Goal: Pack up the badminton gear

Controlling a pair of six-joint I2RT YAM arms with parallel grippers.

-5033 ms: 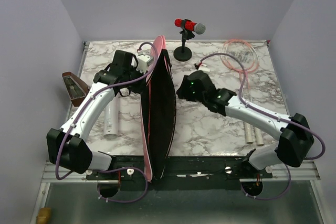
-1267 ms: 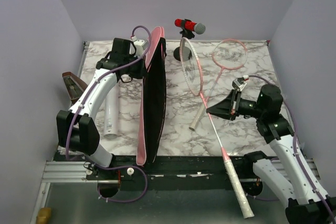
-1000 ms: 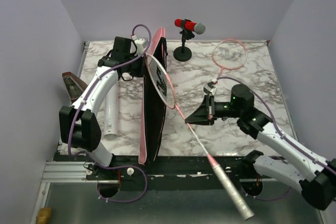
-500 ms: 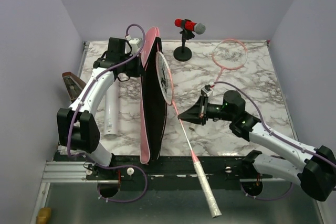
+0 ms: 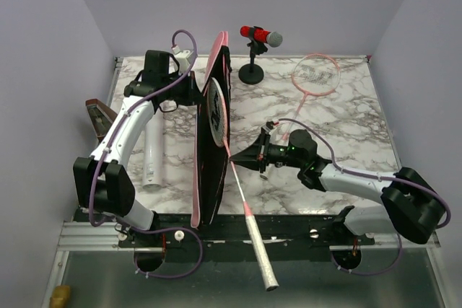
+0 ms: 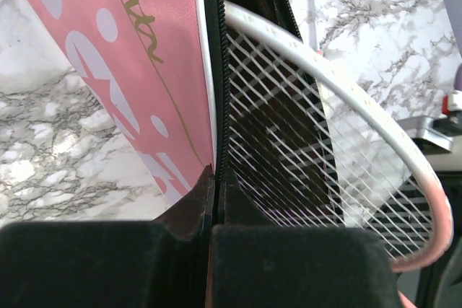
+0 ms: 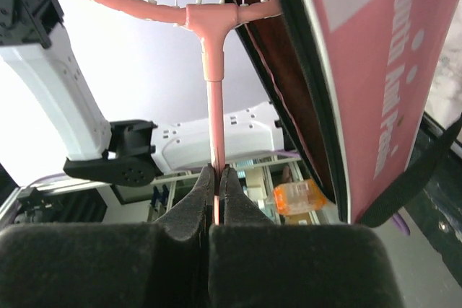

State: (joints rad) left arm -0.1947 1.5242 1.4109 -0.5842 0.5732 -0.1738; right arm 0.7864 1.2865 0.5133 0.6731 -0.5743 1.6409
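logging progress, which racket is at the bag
The racket clamped by its shaft in the right gripper, head at the mouth of the pink bag; the other racket lies flat, untouched.

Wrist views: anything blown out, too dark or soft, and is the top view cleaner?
Left wrist: the left gripper is a near-black mass with no detail, the racket strings crisp. Right wrist: the background behind the racket head is washed out and the pink bag lettering soft. Top external: even light, faint shadows, no glare on the table.
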